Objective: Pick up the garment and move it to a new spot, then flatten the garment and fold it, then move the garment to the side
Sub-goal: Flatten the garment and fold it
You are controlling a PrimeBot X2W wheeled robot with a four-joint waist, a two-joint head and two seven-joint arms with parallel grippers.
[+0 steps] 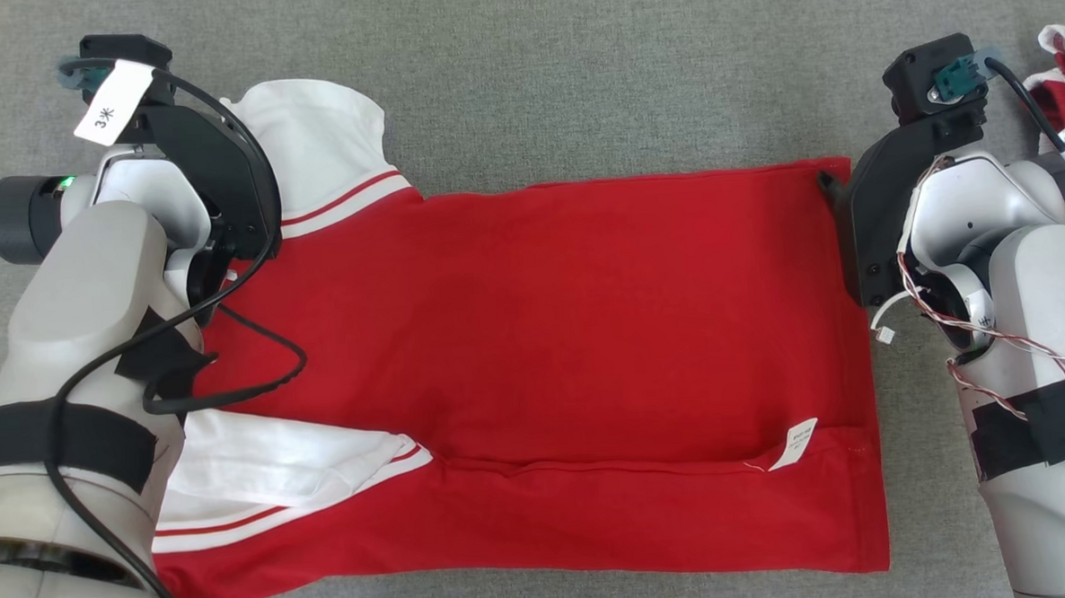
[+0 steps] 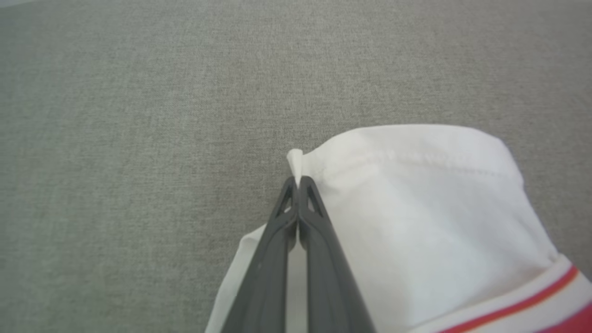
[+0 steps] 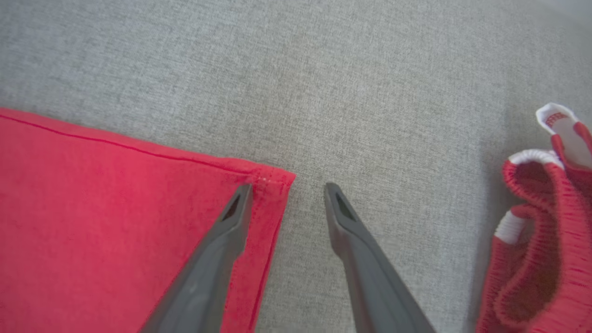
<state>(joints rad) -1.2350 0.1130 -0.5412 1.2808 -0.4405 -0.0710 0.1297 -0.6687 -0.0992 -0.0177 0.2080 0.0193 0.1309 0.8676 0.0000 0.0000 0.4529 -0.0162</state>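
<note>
Reading the garment [image 1: 587,315] first: red knit body, white sleeves with red stripes, spread across the middle of the grey cloth-covered counter [image 1: 576,63]. In the head view the shoulders lie toward 9 o'clock and the hem toward 3 o'clock. A crease runs along its 6 o'clock side, with a small white care label [image 1: 799,443] beside it.

Handling, my judgement:
- Light, thin and limp. It will sag between two holds and keep no shape.
- Not fragile, but the knit will stretch if pulled unevenly.
- Likely to drag on the cloth counter rather than slide.
- Best holds are the stitched edges, cuff and hem corners, where the fabric is doubled.

The far sleeve [image 2: 430,222] sits at the garment's 10 o'clock. My left gripper [image 2: 297,182] is pressed together on a small nip of its cuff edge, and a white tuft pokes out past the tips.

The hem corner [image 3: 273,180] is at the garment's 2 o'clock. My right gripper [image 3: 286,189] is spread across it, one finger over the red fabric and the other over bare counter. It holds nothing yet.

Another red-and-white bundle [image 3: 532,231] lies at 3 o'clock in the right wrist view, apart from the hem. I should keep clear of it.
</note>
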